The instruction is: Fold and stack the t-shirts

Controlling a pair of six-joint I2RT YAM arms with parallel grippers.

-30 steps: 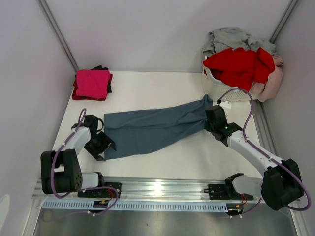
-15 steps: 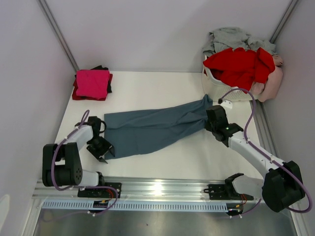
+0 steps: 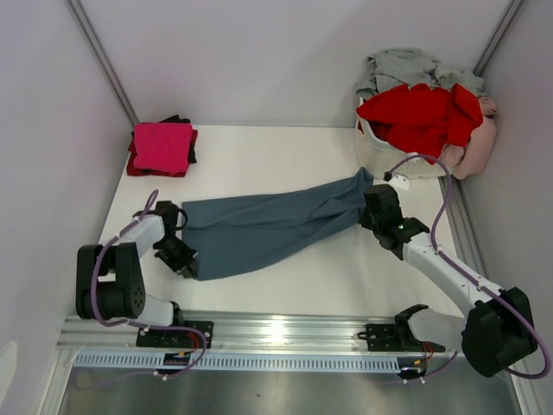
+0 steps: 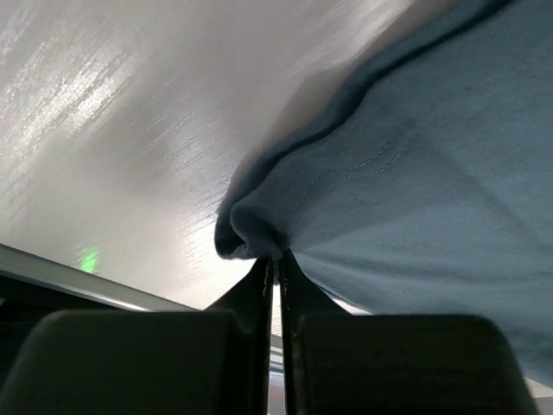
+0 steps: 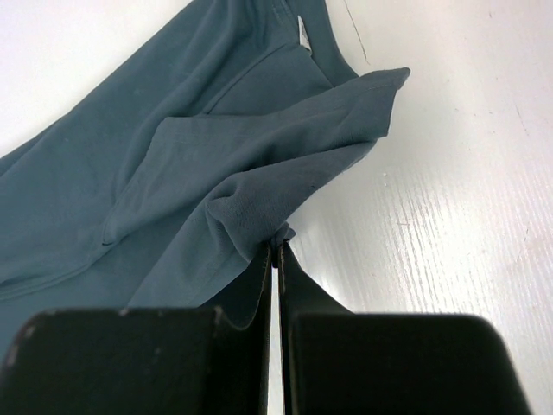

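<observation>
Here, slate-blue tee (image 3: pixel 259 232) on table (image 3: pixel 276 164), jaws clamping both ends.

Top camera looks down over the whole table (image 3: pixel 285 160); both wrist cameras sit close against the same blue-grey t-shirt (image 3: pixel 259 229).

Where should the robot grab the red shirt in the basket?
Probably a raised fold near the middle of the red shirt, coming straight down from above. It lies heaped on top of the white basket, nothing covers it, and its wrinkles stick up enough to pinch.
</observation>
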